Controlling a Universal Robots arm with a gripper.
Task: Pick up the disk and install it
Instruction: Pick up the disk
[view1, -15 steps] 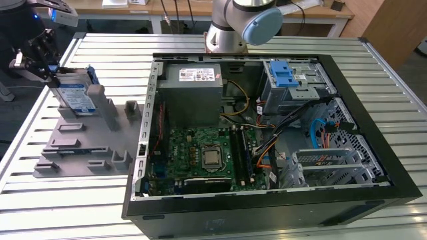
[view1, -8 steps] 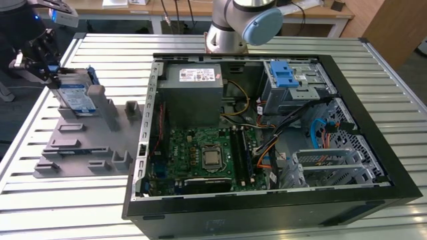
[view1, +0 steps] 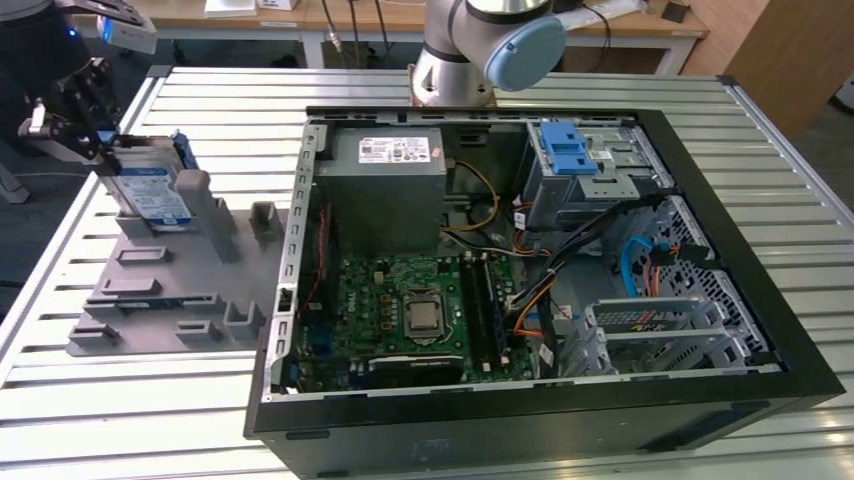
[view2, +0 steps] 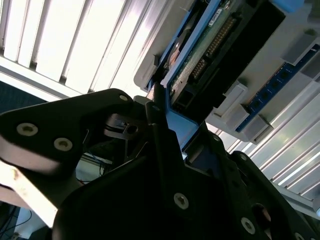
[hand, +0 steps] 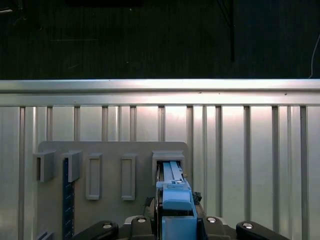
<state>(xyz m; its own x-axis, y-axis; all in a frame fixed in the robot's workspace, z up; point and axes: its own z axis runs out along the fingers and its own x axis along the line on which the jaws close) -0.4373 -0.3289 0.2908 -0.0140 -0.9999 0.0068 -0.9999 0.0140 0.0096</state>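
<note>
The jaws clamp the upright disk (view1: 147, 192) by its blue edge. It sits in a grey holder (view1: 158, 298) at the exterior view's left.

An open black computer case (view1: 534, 425) lies flat on the slatted metal counter (view1: 787, 150), insides facing up. A grey power supply (view1: 387, 200) sits at its far side, and the green motherboard (view1: 387, 290) is right next to it. A silver cage (view1: 627, 150) with a blue latch (view1: 577, 150) takes the far corner on the exterior view's right. On the exterior view's left, a grey slotted plate (view1: 160, 290) rests beside the case.
</note>
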